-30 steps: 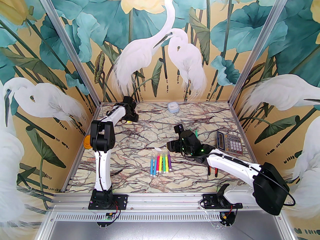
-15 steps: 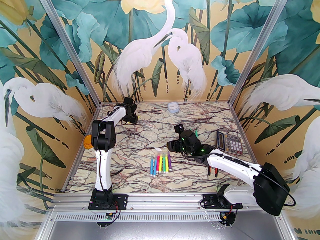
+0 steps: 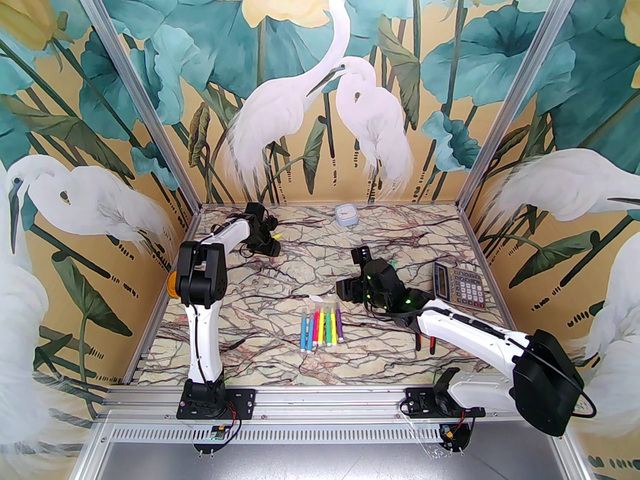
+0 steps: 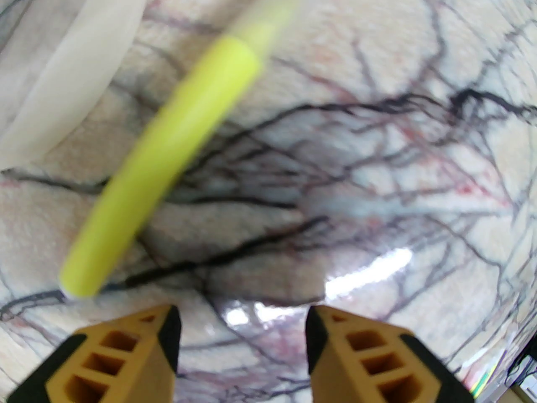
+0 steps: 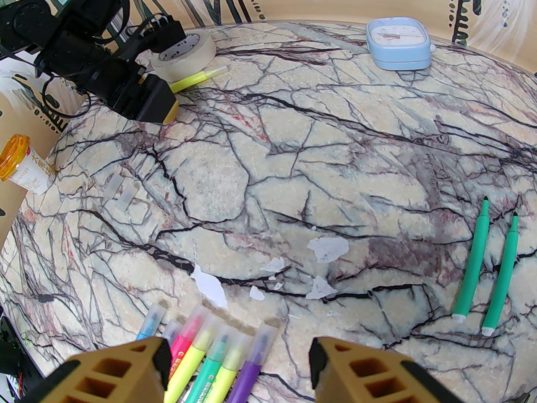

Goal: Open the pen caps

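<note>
A row of several coloured markers [image 3: 321, 327] lies at the table's middle, each with a clear pen cap [image 5: 266, 335] on its far end. My right gripper [image 5: 239, 351] hovers open just over those capped ends, holding nothing. Two loose clear caps [image 5: 119, 190] lie further left. At the back left a yellow marker [image 4: 168, 141] with a blurred clear cap [image 4: 272, 19] rests on the table beside a tape roll [image 4: 71, 69]. My left gripper [image 4: 243, 321] is open and empty just short of the marker's near end. It is also in the right wrist view, left gripper [image 5: 168, 107].
Two uncapped green pens [image 5: 486, 267] lie to the right. A blue clock [image 5: 398, 48] stands at the back, a calculator [image 3: 457, 285] at the right, and an orange-lidded cup [image 5: 25, 164] at the left edge. Red-handled pliers [image 3: 425, 340] sit under the right arm.
The left wrist has turned and shifted slightly right, and the yellow marker now shows beside its fingertips. The right arm has edged a little right.
</note>
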You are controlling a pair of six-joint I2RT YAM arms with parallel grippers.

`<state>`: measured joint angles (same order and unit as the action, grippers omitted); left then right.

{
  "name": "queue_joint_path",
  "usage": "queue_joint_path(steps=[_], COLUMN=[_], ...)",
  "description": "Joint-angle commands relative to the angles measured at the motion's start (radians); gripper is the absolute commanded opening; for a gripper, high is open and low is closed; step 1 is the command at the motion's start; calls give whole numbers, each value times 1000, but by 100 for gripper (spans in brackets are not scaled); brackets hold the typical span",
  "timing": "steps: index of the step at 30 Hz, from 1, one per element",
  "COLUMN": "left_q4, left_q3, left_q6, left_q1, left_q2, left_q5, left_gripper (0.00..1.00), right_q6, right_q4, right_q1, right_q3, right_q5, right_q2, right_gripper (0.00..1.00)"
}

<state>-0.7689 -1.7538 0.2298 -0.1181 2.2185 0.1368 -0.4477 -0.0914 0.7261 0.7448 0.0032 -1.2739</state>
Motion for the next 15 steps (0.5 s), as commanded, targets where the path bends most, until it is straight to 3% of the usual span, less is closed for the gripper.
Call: queue_joint_path(steps=[1, 7, 15], left_q4=[84, 209, 228], left_q3=[18, 70, 30], left_q6=[24, 50, 130], left_q1=[0, 0, 0], left_q2=[-64, -95, -17], left_q5=[-5, -114, -209], left_gripper=[59, 70, 70], right_q6=[-3, -4, -5], right_q4=[34, 39, 47], right_q1=[-5, -5, -4], right_q3=[-13, -11, -7], right_q5=[11, 5, -1], right_q2=[4, -2, -5], right_gripper=[61, 61, 61])
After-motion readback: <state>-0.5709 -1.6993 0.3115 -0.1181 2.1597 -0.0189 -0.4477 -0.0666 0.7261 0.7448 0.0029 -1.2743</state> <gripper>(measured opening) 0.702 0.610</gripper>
